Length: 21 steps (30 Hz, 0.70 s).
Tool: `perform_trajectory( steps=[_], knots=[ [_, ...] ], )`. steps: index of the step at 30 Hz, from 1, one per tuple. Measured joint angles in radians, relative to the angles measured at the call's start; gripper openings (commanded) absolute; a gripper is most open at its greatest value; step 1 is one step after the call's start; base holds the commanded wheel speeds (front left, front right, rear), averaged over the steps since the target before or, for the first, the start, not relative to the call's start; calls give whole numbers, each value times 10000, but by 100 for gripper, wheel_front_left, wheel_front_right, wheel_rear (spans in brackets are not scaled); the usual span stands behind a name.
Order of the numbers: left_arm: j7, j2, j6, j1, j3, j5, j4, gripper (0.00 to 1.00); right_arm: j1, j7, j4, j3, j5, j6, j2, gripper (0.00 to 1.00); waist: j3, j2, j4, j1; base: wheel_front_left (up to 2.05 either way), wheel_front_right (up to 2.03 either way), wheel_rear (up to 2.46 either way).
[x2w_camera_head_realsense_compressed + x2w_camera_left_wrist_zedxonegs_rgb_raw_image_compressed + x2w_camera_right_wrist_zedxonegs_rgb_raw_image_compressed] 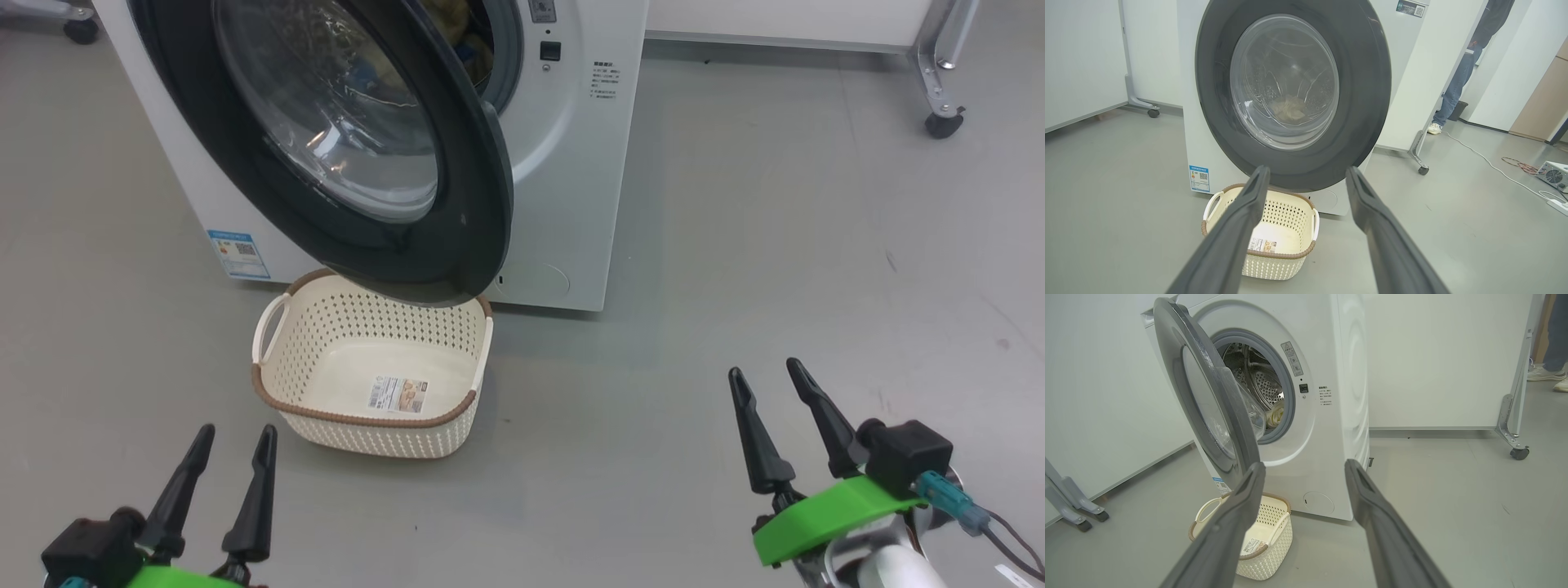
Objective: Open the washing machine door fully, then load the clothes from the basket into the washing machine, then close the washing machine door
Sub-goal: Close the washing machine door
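Grey floor bears the basket; door juts outward over it.

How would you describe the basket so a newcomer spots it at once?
Find the white washing machine on the grey floor. Right before it, partly under the half-open black-framed door, sits the basket. It is cream perforated plastic, brown-rimmed, with a paper label inside.

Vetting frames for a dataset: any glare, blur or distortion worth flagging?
Head view: sharp, evenly lit, reflections streak the door. Left wrist view: the near fingers loom large, slightly soft. Right wrist view: same stretch, washing machine sharp.
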Motion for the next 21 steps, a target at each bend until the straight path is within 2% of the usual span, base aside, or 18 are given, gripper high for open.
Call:
perform_trajectory(
  steps=[21],
  knots=[
    [0,-73,0,-1,-10,111,46,100,-30,0,109,23,-4,-2,0,100,76,0,-18,0,0,0,0]
  ],
)
